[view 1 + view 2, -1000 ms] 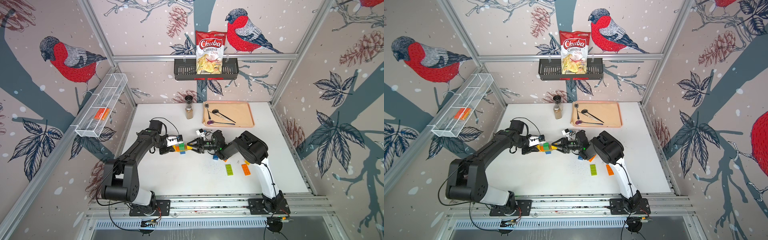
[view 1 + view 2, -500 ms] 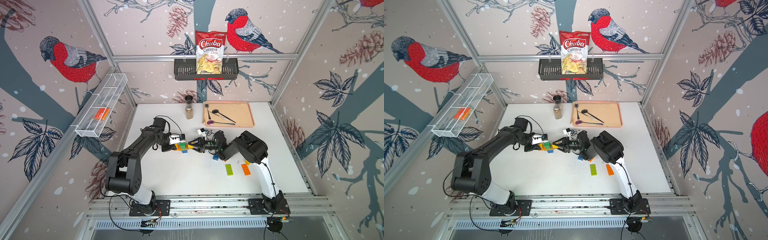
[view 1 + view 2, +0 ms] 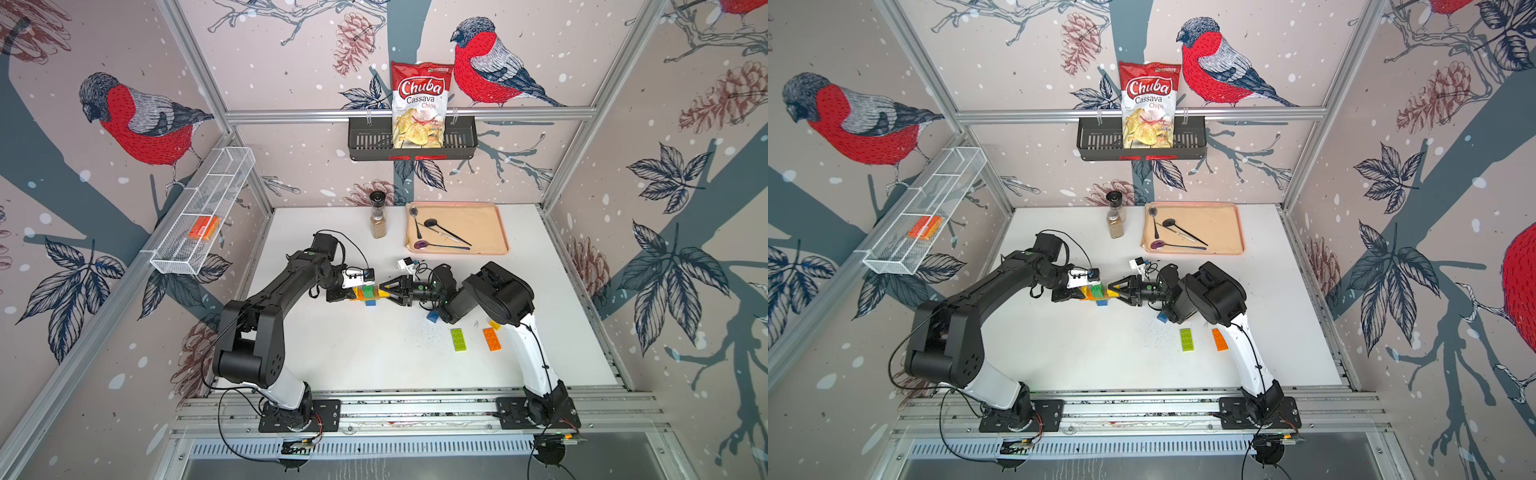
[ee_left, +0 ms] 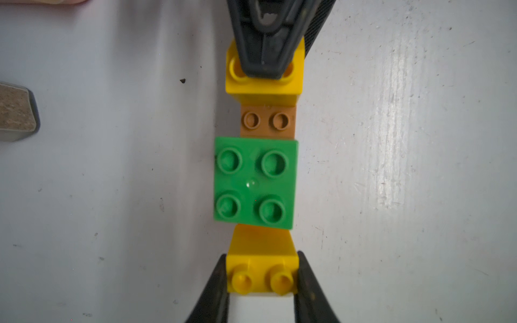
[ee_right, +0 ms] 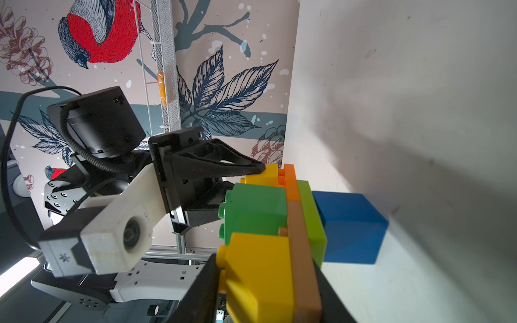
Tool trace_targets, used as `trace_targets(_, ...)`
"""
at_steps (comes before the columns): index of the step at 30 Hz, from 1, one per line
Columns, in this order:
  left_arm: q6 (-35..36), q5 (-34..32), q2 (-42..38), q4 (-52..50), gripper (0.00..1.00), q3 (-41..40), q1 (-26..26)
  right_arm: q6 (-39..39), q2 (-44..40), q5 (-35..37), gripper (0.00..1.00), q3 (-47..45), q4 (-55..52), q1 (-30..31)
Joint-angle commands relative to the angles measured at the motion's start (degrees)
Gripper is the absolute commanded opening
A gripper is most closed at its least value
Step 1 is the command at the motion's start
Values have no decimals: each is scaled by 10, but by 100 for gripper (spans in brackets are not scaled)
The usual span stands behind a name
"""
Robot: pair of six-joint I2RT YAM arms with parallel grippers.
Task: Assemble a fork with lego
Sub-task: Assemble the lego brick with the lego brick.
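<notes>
Clamping one yellow end of the lego (image 3: 367, 292) by its sides with the left hand (image 3: 348, 293). Pinching the opposite yellow end between studs and underside with the right hand (image 3: 386, 290). Holding the lego level over the worktop (image 3: 332, 353), blue brick (image 5: 349, 223) underneath seemingly touching the surface. Leaving a lime brick (image 3: 458, 339) and an orange brick (image 3: 491, 338) loose beside the right arm, well apart from the lego.

Spoons (image 3: 430, 223) lie on the tray (image 3: 482, 228) beside a spice jar (image 3: 378, 223).
</notes>
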Motion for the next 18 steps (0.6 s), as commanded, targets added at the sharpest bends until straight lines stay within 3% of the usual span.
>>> trace_targets(1,2,-59,7,-31,0,-23,-8,-3,9,-15,45,-3,-51,0)
trace_targets(10,-14,-58,23,-43,1,-1,-17,-1,11,-15,44,-7,-46,0)
trace_targets(18,-23,-56,25,-64,16,46,-19,3,10,-16,45,-5,-41,-3)
